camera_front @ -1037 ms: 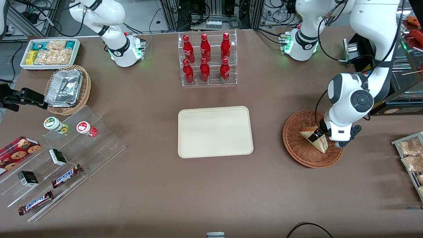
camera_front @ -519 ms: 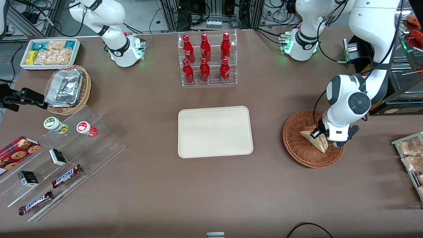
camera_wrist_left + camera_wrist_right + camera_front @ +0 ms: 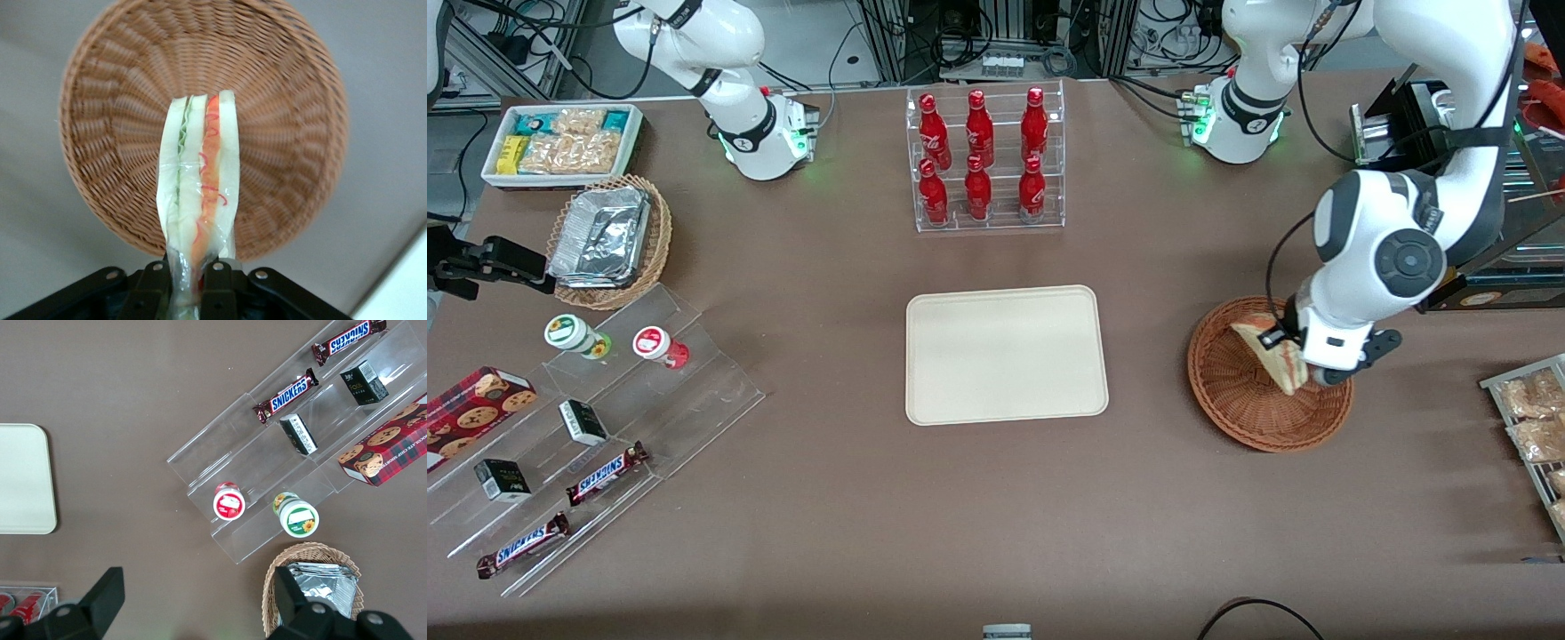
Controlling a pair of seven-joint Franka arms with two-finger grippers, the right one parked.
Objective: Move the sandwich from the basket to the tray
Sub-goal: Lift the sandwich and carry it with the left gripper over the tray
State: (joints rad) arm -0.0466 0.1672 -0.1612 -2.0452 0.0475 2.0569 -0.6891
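Observation:
The sandwich (image 3: 1272, 354) is a wrapped triangular wedge with red and green filling on its cut edge. My left gripper (image 3: 1294, 348) is shut on it and holds it lifted above the reddish-brown wicker basket (image 3: 1236, 404), which is otherwise empty. In the left wrist view the sandwich (image 3: 199, 193) hangs between the two black fingers (image 3: 152, 288) of the gripper (image 3: 187, 283), with the basket (image 3: 120, 133) well below it. The cream tray (image 3: 1006, 354) lies bare at mid-table, beside the basket toward the parked arm's end; its corner also shows in the right wrist view (image 3: 23, 480).
A clear rack of red bottles (image 3: 985, 160) stands farther from the camera than the tray. Snack packets (image 3: 1534, 418) lie on a rack toward the working arm's end. A clear stepped stand with bars and cups (image 3: 596, 418), a foil-tray basket (image 3: 609, 238) and a white snack bin (image 3: 560, 142) are at the parked arm's end.
My left gripper has risen with the sandwich in it; the sandwich has left the basket floor and now hangs above the basket. The tray and basket have not moved.

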